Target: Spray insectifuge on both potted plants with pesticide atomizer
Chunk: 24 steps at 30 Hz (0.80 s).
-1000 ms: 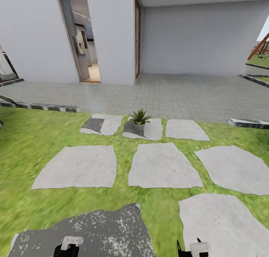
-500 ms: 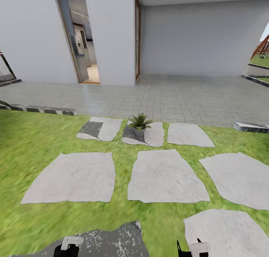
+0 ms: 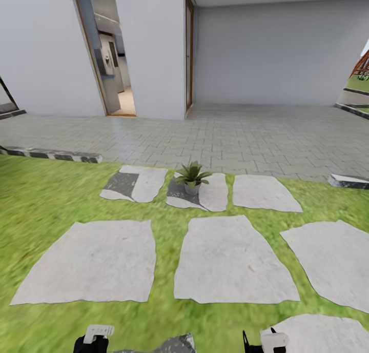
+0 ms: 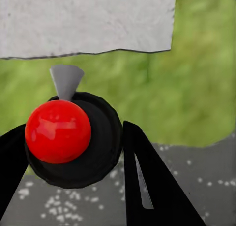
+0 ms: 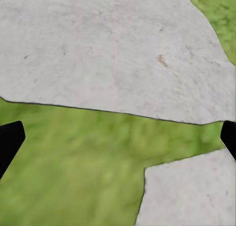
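Everything on the ground sits lower in the head view than half a second ago, and the doorway looms larger. That is the camera rolling forward with the robot, not the things shifting. One potted plant stands just above the middle of the frame, on a stepping stone at the far edge of the lawn, well apart from both arms.

At the bottom left the left gripper looks clenched on the pesticide atomizer. In the left wrist view its black fingers flank a dark round body with a red ball and a grey nozzle cone. At the bottom right the right gripper is spread wide with nothing between its tips.

The main risk is judging range badly. Stop too soon and the insectifuge lands on stone and grass. Roll too close and the base could knock the small pot over. Spraying from one side only would probably leave the far leaves bare.
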{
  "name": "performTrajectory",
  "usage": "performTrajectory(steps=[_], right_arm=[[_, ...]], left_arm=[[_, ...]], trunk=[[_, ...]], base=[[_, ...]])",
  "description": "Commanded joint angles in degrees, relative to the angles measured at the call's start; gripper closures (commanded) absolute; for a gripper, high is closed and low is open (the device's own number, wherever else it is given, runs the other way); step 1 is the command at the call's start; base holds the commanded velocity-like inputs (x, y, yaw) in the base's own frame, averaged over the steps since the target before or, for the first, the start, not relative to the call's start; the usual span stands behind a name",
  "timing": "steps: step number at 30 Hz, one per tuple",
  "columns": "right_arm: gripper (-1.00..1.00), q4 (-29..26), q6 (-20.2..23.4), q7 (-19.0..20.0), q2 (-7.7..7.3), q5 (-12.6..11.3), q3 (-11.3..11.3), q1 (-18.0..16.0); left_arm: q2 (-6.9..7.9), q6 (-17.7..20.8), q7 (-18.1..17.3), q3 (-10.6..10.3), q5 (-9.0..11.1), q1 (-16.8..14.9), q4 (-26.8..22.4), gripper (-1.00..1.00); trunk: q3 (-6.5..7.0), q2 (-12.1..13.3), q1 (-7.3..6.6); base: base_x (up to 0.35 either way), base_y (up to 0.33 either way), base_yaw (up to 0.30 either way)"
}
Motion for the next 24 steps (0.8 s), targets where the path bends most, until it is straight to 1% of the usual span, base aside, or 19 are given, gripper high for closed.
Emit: performTrajectory(steps=[1,11,24], right_arm=[[-1.0,0.0,0.0,-0.6,-0.01,0.3,0.4,0.0],[-1.0,0.0,0.0,-0.6,0.15,0.3,0.4,0.0],[-1.0,0.1,0.0,-0.5,0.15,0.3,0.4,-0.1]], left_arm=[[0.02,-0.2,-0.2,0.0,0.1,0.0,0.0,1.0],[0.02,-0.2,-0.2,0.0,0.1,0.0,0.0,1.0],[0.02,-0.2,-0.2,0.0,0.1,0.0,0.0,1.0]], trunk=[[-0.05,0.0,0.03],[-0.05,0.0,0.03],[-0.05,0.0,0.03]], base=[[0.341,0.0,0.0],[0.341,0.0,0.0],[0.341,0.085,0.0]])
